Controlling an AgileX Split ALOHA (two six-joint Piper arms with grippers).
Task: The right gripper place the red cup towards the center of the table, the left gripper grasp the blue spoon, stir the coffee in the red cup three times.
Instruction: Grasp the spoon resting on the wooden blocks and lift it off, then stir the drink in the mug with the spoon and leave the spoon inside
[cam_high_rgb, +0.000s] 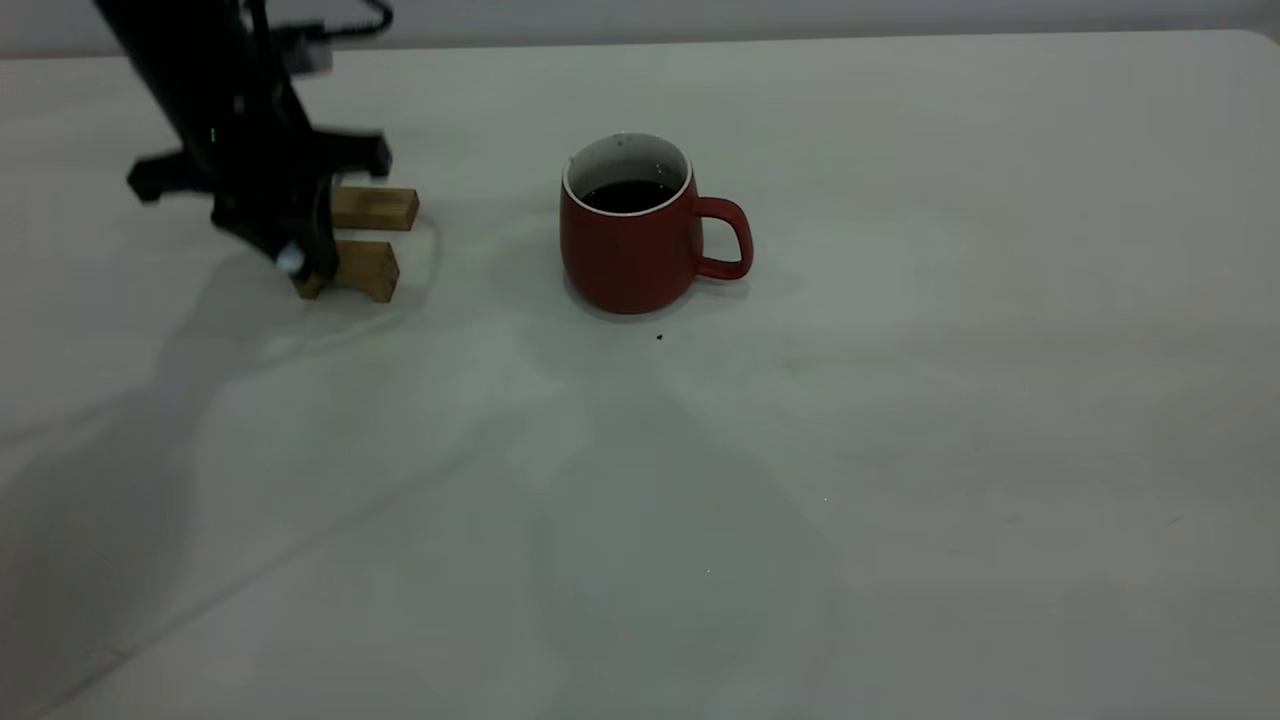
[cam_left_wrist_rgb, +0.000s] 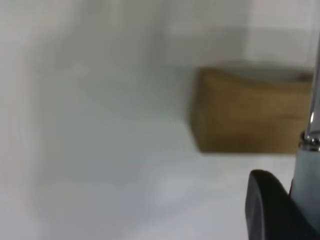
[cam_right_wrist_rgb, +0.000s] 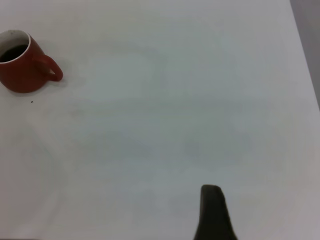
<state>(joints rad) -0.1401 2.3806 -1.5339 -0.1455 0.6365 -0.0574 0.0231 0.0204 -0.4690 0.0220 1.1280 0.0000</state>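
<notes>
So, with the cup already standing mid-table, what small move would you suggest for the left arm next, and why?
Probably lift. The left gripper is down at the two wooden blocks, and its wrist view shows the blue spoon right beside a finger. The red cup of coffee waits unstirred.

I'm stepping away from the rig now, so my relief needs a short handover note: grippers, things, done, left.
Left gripper: down at the two wooden blocks at the table's left, at the blue spoon; whether it grips it cannot be told.
Right gripper: off to the right, well clear of the cup, holding nothing visible.
Red cup: upright near the table's centre, handle pointing right, coffee inside.
Done: cup placed.
Left: lift the spoon, carry it to the cup, stir three times.
</notes>
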